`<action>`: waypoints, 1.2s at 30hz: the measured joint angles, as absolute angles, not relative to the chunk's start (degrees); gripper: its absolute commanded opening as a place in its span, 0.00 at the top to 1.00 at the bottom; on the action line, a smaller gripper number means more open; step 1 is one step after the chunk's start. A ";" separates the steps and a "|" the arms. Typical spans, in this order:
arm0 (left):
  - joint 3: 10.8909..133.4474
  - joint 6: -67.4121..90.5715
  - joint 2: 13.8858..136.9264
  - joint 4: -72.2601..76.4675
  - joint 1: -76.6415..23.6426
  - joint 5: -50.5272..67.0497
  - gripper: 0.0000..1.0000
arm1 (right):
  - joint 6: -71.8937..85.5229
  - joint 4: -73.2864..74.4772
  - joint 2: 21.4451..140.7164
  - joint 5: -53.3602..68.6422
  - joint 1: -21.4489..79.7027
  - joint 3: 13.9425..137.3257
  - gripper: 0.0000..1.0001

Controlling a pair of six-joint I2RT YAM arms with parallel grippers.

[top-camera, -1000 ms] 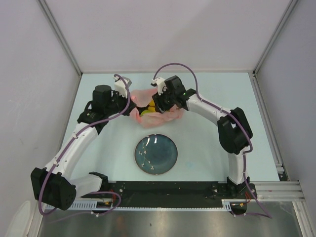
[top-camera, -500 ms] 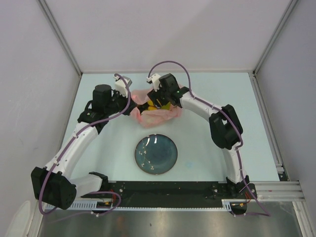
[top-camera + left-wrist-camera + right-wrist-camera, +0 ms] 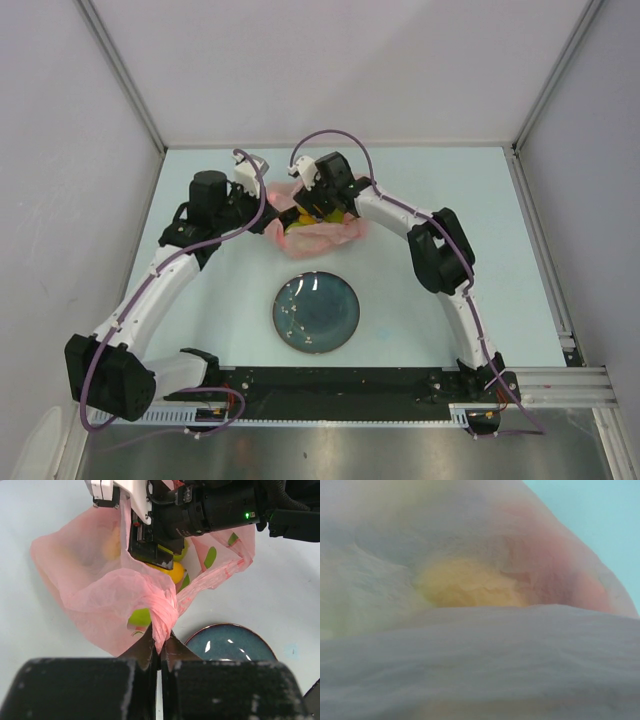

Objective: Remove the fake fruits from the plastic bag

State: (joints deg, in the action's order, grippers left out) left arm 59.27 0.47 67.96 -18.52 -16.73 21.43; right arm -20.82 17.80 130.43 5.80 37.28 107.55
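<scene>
The pink plastic bag (image 3: 322,232) lies on the table behind the plate; it fills the left wrist view (image 3: 95,587). My left gripper (image 3: 161,641) is shut on a bunched fold of the bag's edge and holds it up; from above it is at the bag's left side (image 3: 264,206). My right gripper (image 3: 306,208) reaches into the bag's mouth, just above a yellow fruit (image 3: 173,572). A green fruit (image 3: 140,616) shows through the film. In the right wrist view blurred bag film (image 3: 480,660) hides the fingers, and a yellow shape (image 3: 465,586) shows behind it.
A dark blue round plate (image 3: 316,313) sits in front of the bag, between the arms; its rim shows in the left wrist view (image 3: 227,630). Grey walls close the table at the back and both sides.
My right arm has swung left and pushed its gripper further into the bag's mouth. My left gripper has kept its hold on the bag in the same place.
</scene>
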 measured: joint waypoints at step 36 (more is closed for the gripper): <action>51.31 1.23 62.57 -18.00 -16.69 22.24 1.00 | -21.23 17.69 105.56 3.95 43.42 76.20 0.53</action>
State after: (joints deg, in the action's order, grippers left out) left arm 51.31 1.23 62.57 -18.00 -16.69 22.24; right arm -21.23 17.69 105.56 3.95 43.42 76.20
